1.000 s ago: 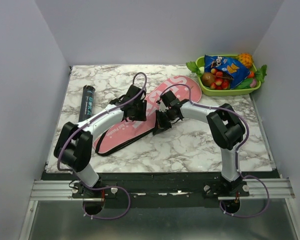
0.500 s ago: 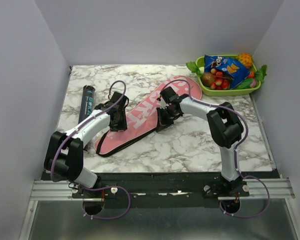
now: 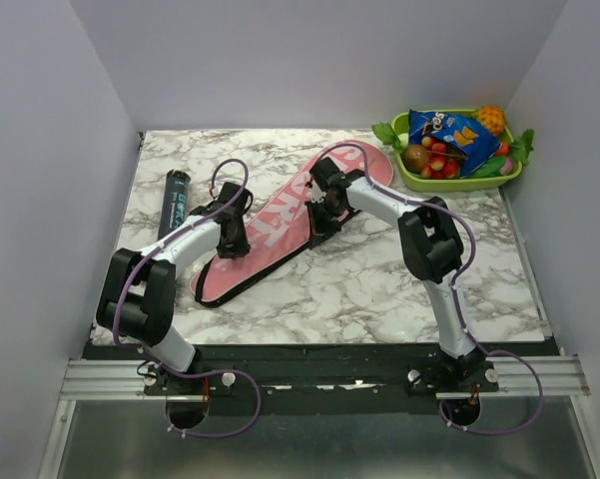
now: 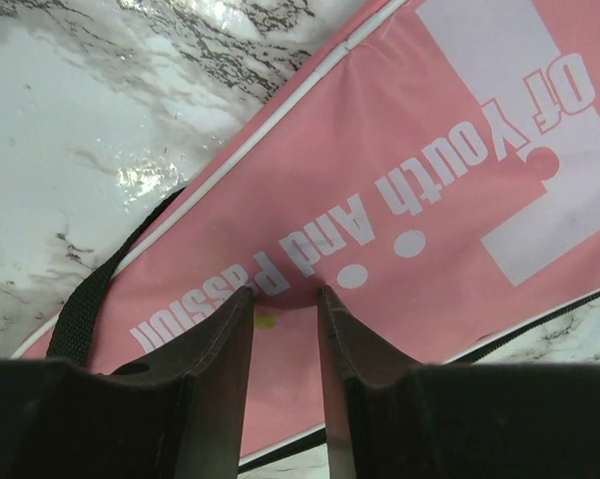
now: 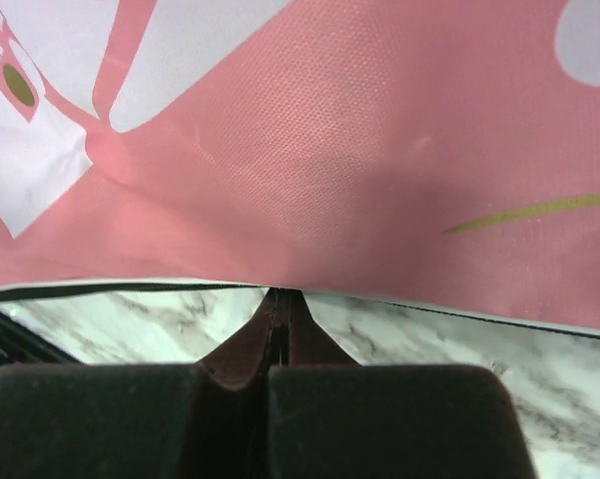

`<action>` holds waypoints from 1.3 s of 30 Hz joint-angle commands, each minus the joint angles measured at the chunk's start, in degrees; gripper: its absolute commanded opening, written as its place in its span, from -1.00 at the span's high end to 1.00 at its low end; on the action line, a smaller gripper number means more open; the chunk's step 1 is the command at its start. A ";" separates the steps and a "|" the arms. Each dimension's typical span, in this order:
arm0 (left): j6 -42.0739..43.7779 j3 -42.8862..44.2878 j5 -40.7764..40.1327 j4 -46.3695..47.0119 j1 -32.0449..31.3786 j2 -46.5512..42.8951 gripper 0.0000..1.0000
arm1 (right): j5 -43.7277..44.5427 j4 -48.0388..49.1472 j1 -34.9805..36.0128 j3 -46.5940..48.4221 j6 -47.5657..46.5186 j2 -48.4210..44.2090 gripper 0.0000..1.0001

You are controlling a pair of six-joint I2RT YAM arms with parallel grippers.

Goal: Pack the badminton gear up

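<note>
Overhead, you saw the long pink racket bag (image 3: pixel 277 220) lying diagonally across the bench's middle, wide end towards the far right corner, with the dark tube (image 3: pixel 174 205) near the left edge. All your views showed the tools. The left gripper (image 4: pixel 285 299) was narrowly parted, tips pressing the bag's lettering. The right gripper (image 5: pixel 280 299) was closed tight at the bag's black-piped edge; whether it pinched anything couldn't be told.

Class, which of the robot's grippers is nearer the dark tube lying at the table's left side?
Left. The left gripper is over the pink bag, just right of the tube. The right gripper is at the bag's opposite edge, farther right.
</note>
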 commanded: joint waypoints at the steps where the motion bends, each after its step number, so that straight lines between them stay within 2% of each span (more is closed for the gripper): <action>1: -0.38 -4.57 3.33 2.75 0.44 5.96 0.24 | 2.54 -4.01 -0.40 8.74 -2.80 6.53 0.99; 4: 0.58 -4.48 4.55 3.72 0.44 6.93 0.24 | 4.73 -5.78 -0.49 12.28 -2.27 7.68 0.99; 10: 0.68 -1.85 9.29 6.54 0.35 9.82 0.25 | 4.30 -4.56 -1.81 7.45 -3.14 4.88 0.99; 12: 0.32 -0.18 8.87 5.22 0.26 11.23 0.25 | 1.15 -2.98 -1.81 4.38 -4.02 1.89 0.99; 15: 1.72 -2.19 10.36 7.41 0.17 9.49 0.25 | -5.77 0.10 -1.29 -1.07 -4.99 -1.19 0.99; 20: 2.17 -2.20 13.26 9.08 0.17 9.74 0.29 | -9.68 0.46 5.21 -2.93 -6.23 -2.43 0.99; 28: 2.43 -1.84 15.81 10.67 0.17 9.83 0.31 | -22.15 5.03 14.43 1.02 1.68 2.83 0.99; 33: 1.91 -3.86 18.70 12.07 0.09 7.03 0.31 | -29.36 10.03 17.52 1.03 7.12 4.86 0.99; 39: 1.55 -4.83 23.63 12.43 -0.96 0.27 0.31 | -27.88 12.15 17.35 -2.75 10.21 3.56 0.99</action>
